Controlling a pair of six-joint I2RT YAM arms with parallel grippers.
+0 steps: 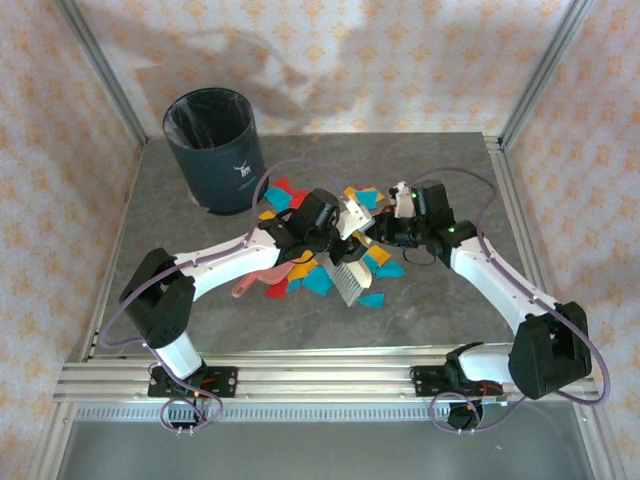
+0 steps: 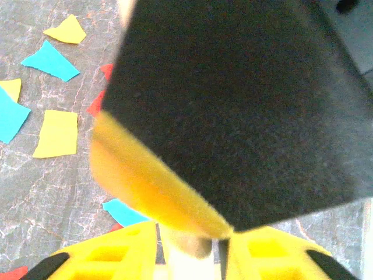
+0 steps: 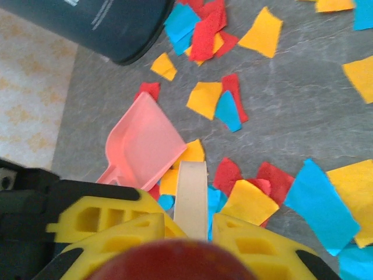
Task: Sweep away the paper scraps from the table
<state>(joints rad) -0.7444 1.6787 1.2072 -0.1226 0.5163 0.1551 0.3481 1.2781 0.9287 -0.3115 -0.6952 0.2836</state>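
Observation:
Red, yellow-orange and cyan paper scraps (image 1: 318, 283) lie thick across the middle of the dark grey table (image 1: 460, 295). More scraps (image 2: 55, 134) show beside the left jaws, and scraps (image 3: 317, 198) spread ahead of the right ones. My left gripper (image 1: 338, 225) (image 2: 189, 233) is opening around the beige handle of a brush (image 1: 345, 278), whose dark head with a yellow edge (image 2: 233, 105) looms close to the wrist camera. My right gripper (image 1: 385, 235) (image 3: 198, 219) faces it closely, shut on a flat beige handle (image 3: 191, 195) well above the scraps.
A pink dustpan (image 1: 262, 278) (image 3: 145, 140) lies loose on the table, partly under the left arm. The dark round bin (image 1: 212, 145) (image 3: 111, 23) stands at the far left corner. Silver rails edge the table, and patterned walls close in three sides.

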